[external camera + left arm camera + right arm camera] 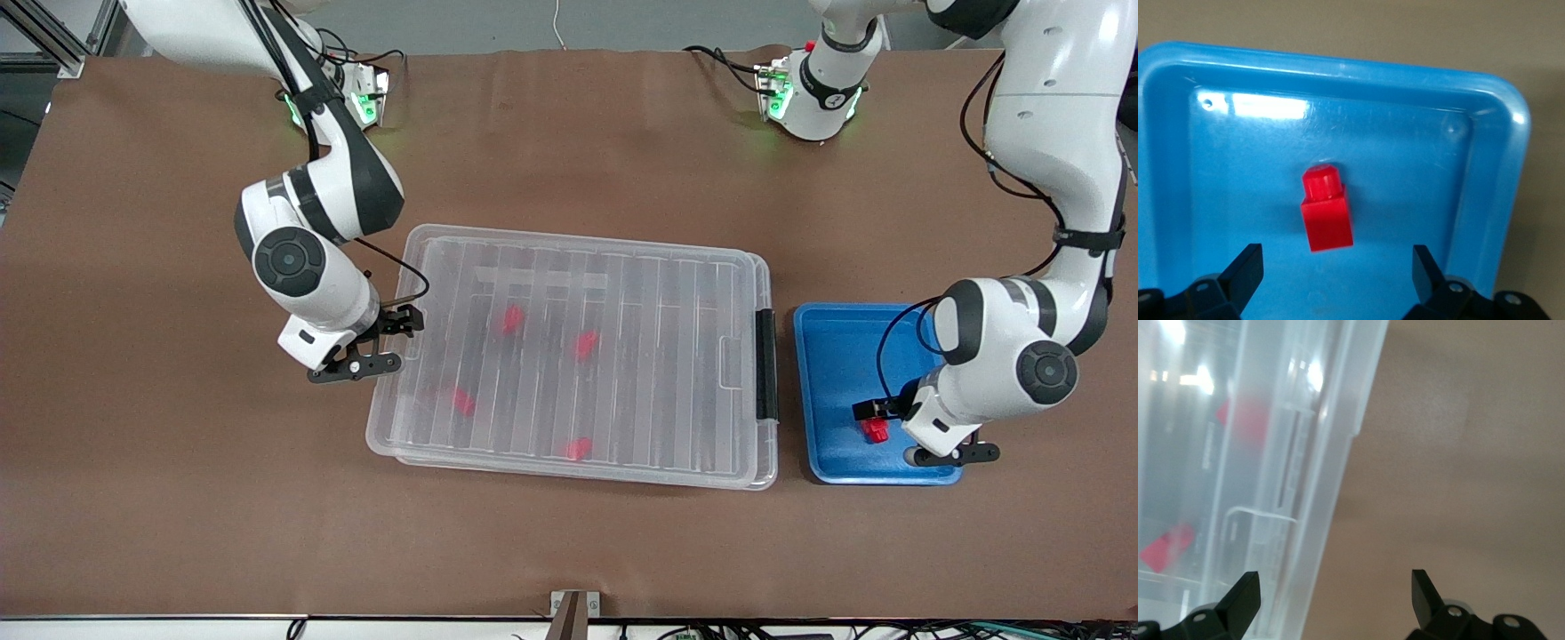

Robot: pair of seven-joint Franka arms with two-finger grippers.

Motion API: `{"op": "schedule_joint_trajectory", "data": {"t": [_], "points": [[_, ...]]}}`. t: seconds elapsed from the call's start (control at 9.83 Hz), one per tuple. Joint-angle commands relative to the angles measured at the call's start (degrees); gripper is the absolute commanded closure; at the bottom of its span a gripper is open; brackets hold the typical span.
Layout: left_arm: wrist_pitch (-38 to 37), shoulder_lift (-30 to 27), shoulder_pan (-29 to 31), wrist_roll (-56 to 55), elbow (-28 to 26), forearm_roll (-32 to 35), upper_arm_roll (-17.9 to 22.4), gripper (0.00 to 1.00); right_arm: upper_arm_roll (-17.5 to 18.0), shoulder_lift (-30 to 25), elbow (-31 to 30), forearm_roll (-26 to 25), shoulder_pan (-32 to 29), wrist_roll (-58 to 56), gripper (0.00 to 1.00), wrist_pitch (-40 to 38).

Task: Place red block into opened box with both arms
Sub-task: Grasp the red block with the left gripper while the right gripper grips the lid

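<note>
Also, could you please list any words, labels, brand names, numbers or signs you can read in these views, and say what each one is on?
None: no readable text shows in any view.
The box and its ribbed lid carry no label.
The blue tray and the red block are plain.
The left gripper and right gripper show no markings.

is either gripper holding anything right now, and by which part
Nothing is held. The left gripper is open over the small red plastic block in the blue tray; the right gripper is open beside the clear plastic box.
</note>
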Motion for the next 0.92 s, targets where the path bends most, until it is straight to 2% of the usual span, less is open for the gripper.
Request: {"op": "schedule_joint_trajectory", "data": {"t": [0.0,0.1,0.2,0.31,0.61,0.81], "points": [[1.7,3.5,0.0,-1.9,0.2,1.3,0.1,0.14,0.2,-0.7,-2.8,-2.3,-0.5,0.8,0.00,1.5],[2.5,4.3,-0.2,-2.5,0.3,1.3,0.2,0.20,0.2,-0.7,-2.8,-2.3,-0.5,0.8,0.00,1.4],[3.4,4.8,-0.2,-2.5,0.3,1.4,0.8,0.33,0.1,-0.8,-2.8,-2.5,-0.7,0.6,0.00,1.1],[3.9,5.0,-0.3,-2.5,0.4,1.5,1.2,0.53,0.1,-1.0,-2.9,-3.0,-1.7,0.5,0.00,0.7],[4.1,4.1,0.0,-2.5,0.9,3.1,1.2,0.93,0.0,-2.3,-2.8,-3.2,-5.7,-0.4,0.00,-2.9],[2.0,-0.1,-0.5,-2.5,0.8,3.2,0.9,1.00,-0.1,-2.9,-2.7,-3.4,-8.1,-2.9,0.00,-4.7]]}}
